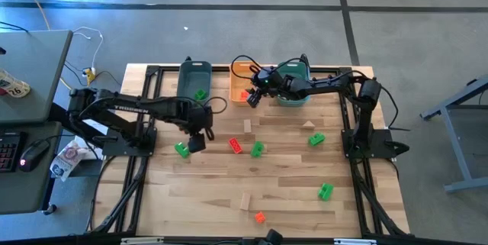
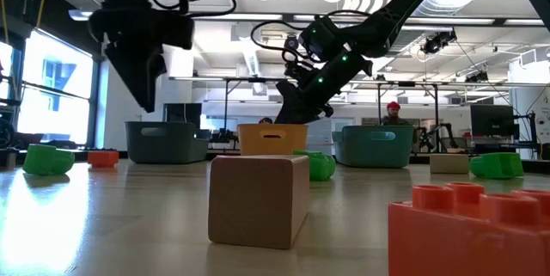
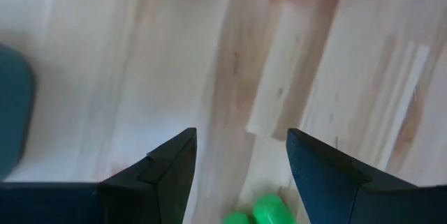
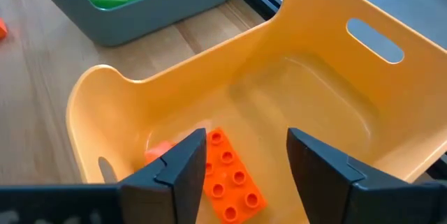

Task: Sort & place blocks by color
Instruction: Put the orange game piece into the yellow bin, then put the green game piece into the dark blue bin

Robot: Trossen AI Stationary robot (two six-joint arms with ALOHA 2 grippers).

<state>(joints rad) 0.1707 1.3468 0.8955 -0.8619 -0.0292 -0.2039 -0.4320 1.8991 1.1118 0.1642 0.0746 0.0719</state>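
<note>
A studded red-orange block (image 4: pixel 232 175) lies in the orange bin (image 4: pixel 328 105) beneath the right pincer (image 4: pixel 246 160), open and empty.

Three bins are counted on the table (image 1: pixel 198 199): two teal bins (image 1: pixel 194 77) and one orange bin (image 1: pixel 241 85). Five green blocks (image 1: pixel 182 149) are seen, one of them inside a teal bin. Four red-orange blocks (image 1: pixel 235 145) are visible, two inside the orange bin. Three tan wooden blocks (image 1: pixel 246 126) are counted.

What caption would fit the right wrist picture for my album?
Open right gripper above the orange plastic bin, a red-orange studded toy block lying inside.
</note>
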